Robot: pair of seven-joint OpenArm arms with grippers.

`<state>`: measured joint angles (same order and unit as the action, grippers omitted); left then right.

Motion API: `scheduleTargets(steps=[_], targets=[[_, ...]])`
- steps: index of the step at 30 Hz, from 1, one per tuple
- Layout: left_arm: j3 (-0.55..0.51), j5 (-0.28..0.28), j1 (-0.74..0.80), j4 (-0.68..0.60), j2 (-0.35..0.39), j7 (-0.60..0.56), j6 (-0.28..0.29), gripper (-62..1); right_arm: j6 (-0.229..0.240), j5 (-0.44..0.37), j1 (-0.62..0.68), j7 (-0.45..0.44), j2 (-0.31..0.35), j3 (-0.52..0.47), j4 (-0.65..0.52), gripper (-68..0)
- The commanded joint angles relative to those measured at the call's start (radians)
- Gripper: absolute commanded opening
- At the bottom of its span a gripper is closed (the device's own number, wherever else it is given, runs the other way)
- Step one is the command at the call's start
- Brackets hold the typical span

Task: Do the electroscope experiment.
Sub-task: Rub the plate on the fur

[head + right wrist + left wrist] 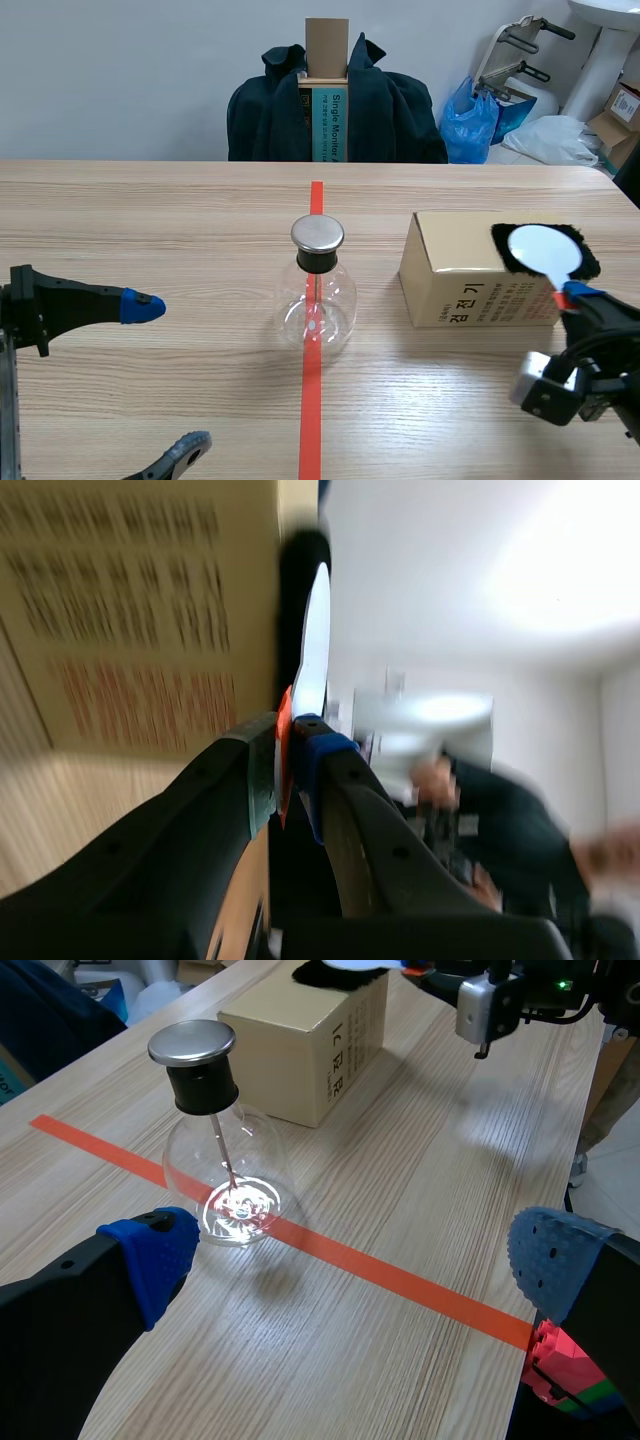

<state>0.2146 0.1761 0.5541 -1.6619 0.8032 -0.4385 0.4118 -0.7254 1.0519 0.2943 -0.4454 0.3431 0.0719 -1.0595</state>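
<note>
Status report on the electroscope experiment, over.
Left gripper open, flask ahead. Right gripper shut on white disc handle, disc at black cloth atop box. Box between disc and flask.

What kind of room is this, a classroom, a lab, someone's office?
Likely a lab or office workroom: a wooden table marked with an orange-red tape line, a glass electroscope flask standing on it, and a dark jacket and blue bag behind.
</note>
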Motion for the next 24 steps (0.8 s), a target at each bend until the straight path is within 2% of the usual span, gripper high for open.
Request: scheduleTargets(steps=[1,4,5,6,10,12,14,16,21,24], targets=[[-0.003,0.013,0.000,-0.005,-0.005,-0.014,-0.003,1.4,-0.011,-0.005,-0.009,0.023,-0.009,0.001,-0.011,-66.9],[-0.003,0.013,0.000,-0.005,-0.005,-0.014,-0.003,1.4,-0.012,-0.010,-0.008,0.200,-0.013,-0.002,-0.011,-66.9],[-0.003,0.013,0.000,-0.005,-0.005,-0.014,-0.003,1.4,-0.001,-0.011,-0.008,0.229,-0.011,-0.002,-0.011,-66.9],[-0.003,0.013,0.000,-0.005,-0.005,-0.014,-0.003,1.4,0.010,-0.006,-0.008,0.224,-0.006,-0.002,-0.011,-66.9],[-0.003,0.013,0.000,-0.005,-0.005,-0.014,-0.003,1.4,0.016,0.018,-0.010,0.054,-0.006,0.001,-0.011,-66.9],[-0.003,0.013,0.000,-0.005,-0.005,-0.014,-0.003,1.4,0.015,0.016,-0.009,0.085,-0.013,0.001,-0.011,-66.9],[-0.003,0.013,0.000,-0.005,-0.005,-0.014,-0.003,1.4,0.016,0.010,-0.006,0.192,-0.013,-0.001,-0.011,-66.9],[-0.003,0.013,0.000,-0.005,-0.005,-0.014,-0.003,1.4,0.017,0.011,-0.006,0.240,-0.010,-0.003,-0.011,-66.9],[-0.003,0.013,0.000,-0.005,-0.005,-0.014,-0.003,1.4,0.018,0.026,-0.010,0.096,-0.012,0.002,-0.011,-66.9],[-0.003,0.013,0.000,-0.005,-0.005,-0.014,-0.003,1.4,0.015,0.026,-0.009,0.083,-0.014,0.002,-0.011,-66.9]])
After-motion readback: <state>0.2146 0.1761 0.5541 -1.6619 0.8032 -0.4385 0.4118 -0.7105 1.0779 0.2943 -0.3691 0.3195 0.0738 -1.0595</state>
